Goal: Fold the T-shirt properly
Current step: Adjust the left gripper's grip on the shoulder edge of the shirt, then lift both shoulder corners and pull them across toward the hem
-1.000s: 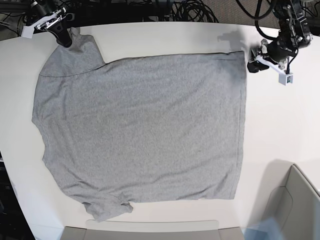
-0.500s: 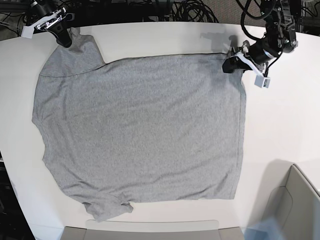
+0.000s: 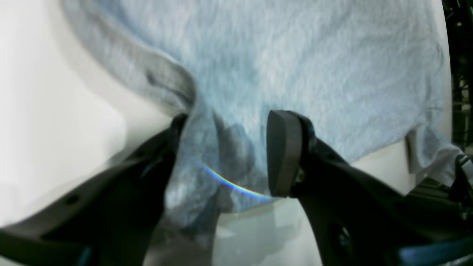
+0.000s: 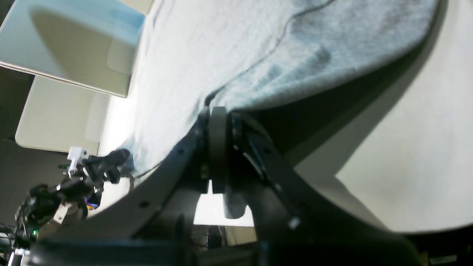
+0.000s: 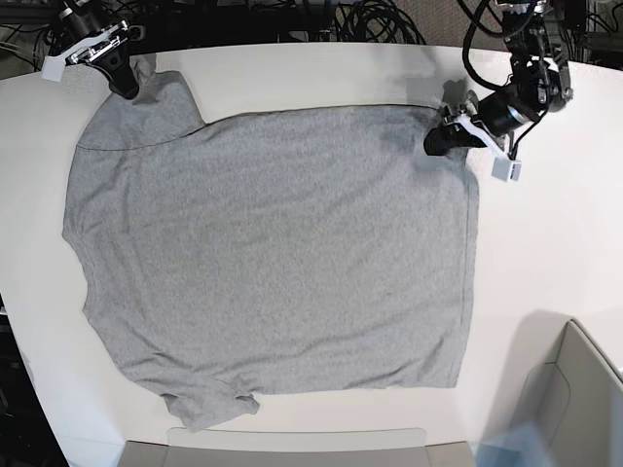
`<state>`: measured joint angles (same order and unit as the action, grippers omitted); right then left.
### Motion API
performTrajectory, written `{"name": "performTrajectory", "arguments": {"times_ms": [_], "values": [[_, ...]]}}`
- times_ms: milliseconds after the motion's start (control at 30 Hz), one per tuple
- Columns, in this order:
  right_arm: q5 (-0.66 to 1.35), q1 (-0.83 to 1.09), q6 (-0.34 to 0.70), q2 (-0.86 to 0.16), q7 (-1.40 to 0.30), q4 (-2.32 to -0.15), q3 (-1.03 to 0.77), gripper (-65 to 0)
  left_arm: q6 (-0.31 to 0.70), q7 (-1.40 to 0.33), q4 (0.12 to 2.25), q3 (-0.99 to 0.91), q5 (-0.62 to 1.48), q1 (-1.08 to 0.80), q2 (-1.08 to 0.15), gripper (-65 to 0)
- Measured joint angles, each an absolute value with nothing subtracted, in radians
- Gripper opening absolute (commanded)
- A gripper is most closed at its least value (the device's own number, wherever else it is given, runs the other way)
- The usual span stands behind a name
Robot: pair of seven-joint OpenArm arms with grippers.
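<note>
The heather-grey T-shirt lies spread flat, plain side up, on the white table. My right gripper is at the far left corner, shut on the edge of the sleeve; the right wrist view shows its jaws pinched together on the lifted cloth. At the shirt's far right hem corner, my left gripper rests on the fabric. In the left wrist view it stands open, its fingers astride a bunched ridge of cloth.
A beige tray sits at the near table edge. A pale bin stands at the near right corner. Black cables run behind the far edge of the table.
My left gripper has moved from the bare table beside the shirt onto its far right corner, and the hem corner has bunched slightly inward. The right gripper has kept still on the sleeve.
</note>
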<state>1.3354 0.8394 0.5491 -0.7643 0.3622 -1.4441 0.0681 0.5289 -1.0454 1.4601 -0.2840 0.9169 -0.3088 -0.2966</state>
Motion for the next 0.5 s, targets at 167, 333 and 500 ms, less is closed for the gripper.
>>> {"name": "performTrajectory", "arguments": {"times_ms": [167,333,500], "values": [[1.335,0.829,0.549,-0.764,0.362,-1.444,0.068,-65.0,0.529,-1.028,1.459,-0.288,0.917,-0.312,-0.285,-65.0],[1.335,0.829,0.549,-0.764,0.363,-1.444,0.068,-65.0,0.521,-1.049,1.451,-0.287,0.901,-0.318,-0.282,-65.0],[1.335,0.832,0.549,-0.764,0.362,-1.444,0.068,-65.0,0.520,-1.048,1.451,-0.286,0.901,-0.317,-0.282,-65.0]]}}
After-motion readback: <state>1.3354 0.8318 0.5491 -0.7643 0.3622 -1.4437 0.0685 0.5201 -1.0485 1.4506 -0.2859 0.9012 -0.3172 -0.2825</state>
